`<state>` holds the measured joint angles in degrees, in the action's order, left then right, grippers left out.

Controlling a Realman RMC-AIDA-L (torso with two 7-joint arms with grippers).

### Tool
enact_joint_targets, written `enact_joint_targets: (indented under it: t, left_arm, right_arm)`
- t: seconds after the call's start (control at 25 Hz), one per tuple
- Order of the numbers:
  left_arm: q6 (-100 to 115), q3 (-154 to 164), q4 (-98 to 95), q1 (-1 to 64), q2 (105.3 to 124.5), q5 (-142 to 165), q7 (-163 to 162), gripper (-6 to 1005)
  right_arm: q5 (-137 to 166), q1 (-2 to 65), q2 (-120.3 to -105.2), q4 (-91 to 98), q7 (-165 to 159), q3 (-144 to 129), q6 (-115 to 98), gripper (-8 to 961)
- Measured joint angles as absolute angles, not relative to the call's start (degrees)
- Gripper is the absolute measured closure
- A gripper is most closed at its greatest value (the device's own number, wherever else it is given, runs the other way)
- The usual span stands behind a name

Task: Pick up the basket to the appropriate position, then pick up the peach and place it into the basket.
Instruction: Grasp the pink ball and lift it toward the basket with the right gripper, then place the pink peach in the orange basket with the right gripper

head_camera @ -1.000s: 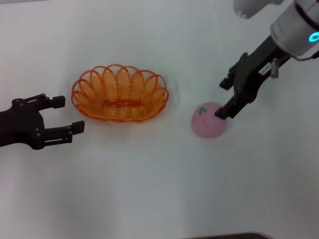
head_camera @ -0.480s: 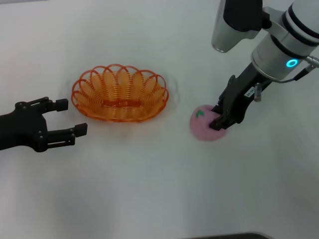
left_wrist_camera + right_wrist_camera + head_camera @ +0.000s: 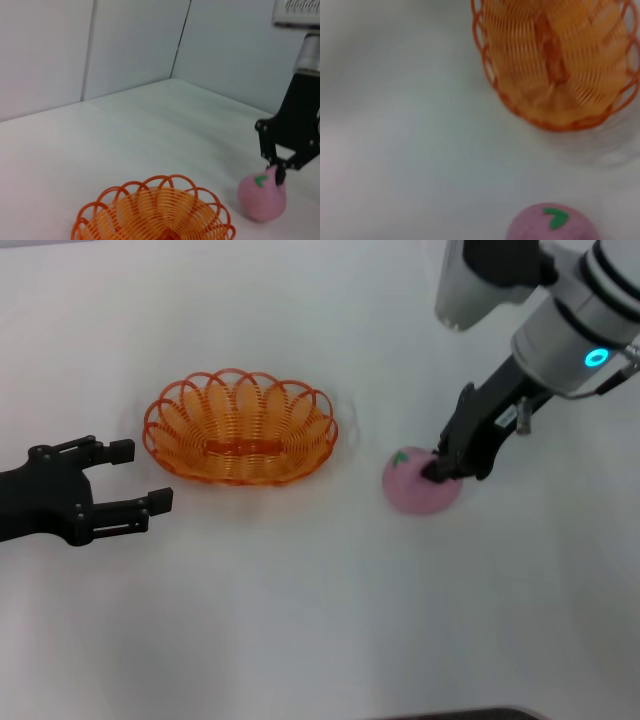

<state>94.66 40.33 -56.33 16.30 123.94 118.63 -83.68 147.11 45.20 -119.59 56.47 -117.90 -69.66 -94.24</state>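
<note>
The orange basket [image 3: 240, 428] stands upright on the white table, left of centre; it also shows in the left wrist view [image 3: 152, 212] and the right wrist view [image 3: 560, 55]. The pink peach [image 3: 418, 485] with its green leaf mark lies on the table to the basket's right, also in the left wrist view [image 3: 260, 197] and the right wrist view [image 3: 552, 227]. My right gripper [image 3: 441, 466] is down at the peach's top right side, nearly closed, with a fingertip [image 3: 280, 176] touching the peach. My left gripper [image 3: 135, 480] is open and empty, just left of the basket.
The white table [image 3: 300, 620] runs in front of the basket and the peach. White wall panels [image 3: 125, 45] stand behind the table. The right arm's white body [image 3: 560, 310] hangs over the table's far right part.
My right gripper has come down from the upper right onto the peach's top right side. The peach shifted slightly. The left gripper did not move. The basket has not moved.
</note>
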Motion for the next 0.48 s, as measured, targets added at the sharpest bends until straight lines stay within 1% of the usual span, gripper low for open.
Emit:
enact_joint_targets:
  t: [0.2,0.36,0.48]
  left_arm:
    - [94.65,39.91,-56.35,16.33,123.92,118.71,-83.74,148]
    - [94.65,39.78,-56.42,16.37,123.92,118.73,-83.88,148]
    - [94.94,39.79,-56.43,16.47,123.92,118.61,-84.03,149]
  right_arm:
    - [146.04,45.39,-119.51,63.78,-117.73,-64.5,-97.67,902]
    - [141.34,47.48,-119.54,67.65,-117.98,-59.46,-98.95,898]
    - [138.56,50.03,-119.91,66.27,-118.03,-58.45,-97.45,896]
